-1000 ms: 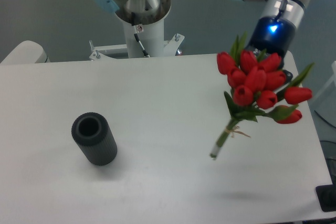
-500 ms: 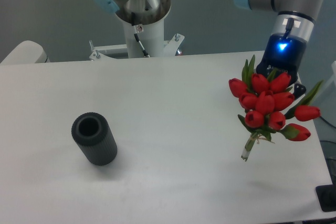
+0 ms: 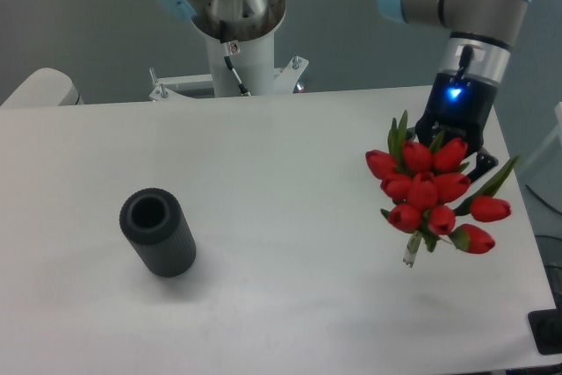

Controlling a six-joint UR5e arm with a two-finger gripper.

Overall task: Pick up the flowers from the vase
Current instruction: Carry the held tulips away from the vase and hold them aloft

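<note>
Red tulip buds with green leaves on the flowers [image 3: 430,191]. Far left of them, dark grey ribbed vase [image 3: 159,233] on white table [image 3: 290,173].

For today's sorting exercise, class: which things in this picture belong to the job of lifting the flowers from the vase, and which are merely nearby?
Part of the job:
tulip bunch
ribbed grey vase
gripper

Merely nearby:
white table
robot base pedestal
</note>
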